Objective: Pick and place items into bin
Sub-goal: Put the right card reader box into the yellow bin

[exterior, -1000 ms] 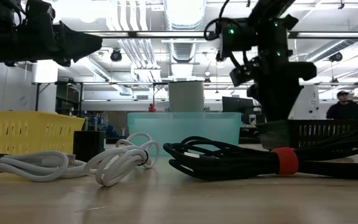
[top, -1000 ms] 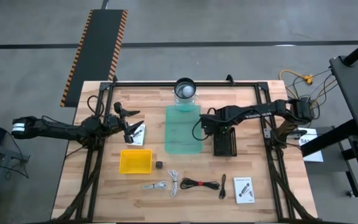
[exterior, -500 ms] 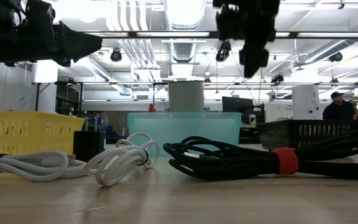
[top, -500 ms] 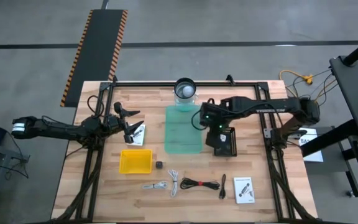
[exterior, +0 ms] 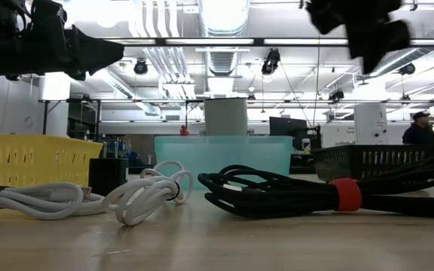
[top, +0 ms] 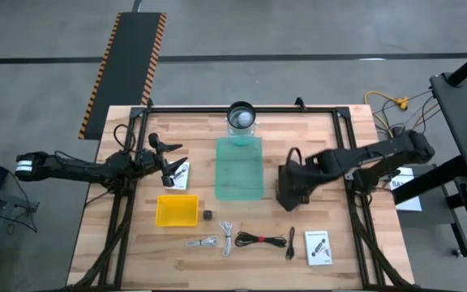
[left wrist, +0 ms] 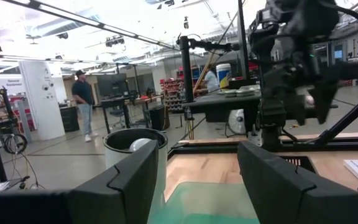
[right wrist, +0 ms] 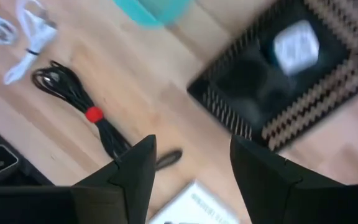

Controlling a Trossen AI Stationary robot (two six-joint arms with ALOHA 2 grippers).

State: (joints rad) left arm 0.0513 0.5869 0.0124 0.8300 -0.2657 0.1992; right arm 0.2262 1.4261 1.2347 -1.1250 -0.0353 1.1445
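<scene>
My left tool (top: pixel 169 162) hangs wide and empty above a white card (top: pixel 182 174). Along the desk's (top: pixel 331 146) near edge lie white cables (top: pixel 216 240), the black cable (top: pixel 261 239) and a card (top: pixel 319 246), all unpicked. My right tool (right wrist: pixel 191 168), wide and empty, hovers over the black bin (right wrist: pixel 278 87), one white item (right wrist: pixel 296 45) inside.

Right gripper (top: pixel 286 188) raised mid-table, fingers apart, left gripper (top: pixel 171 162) parked at left side, fingers apart

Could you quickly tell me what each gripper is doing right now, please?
Left gripper: open, empty, above the table's left side.
Right gripper: open, empty, over the black bin.
</scene>
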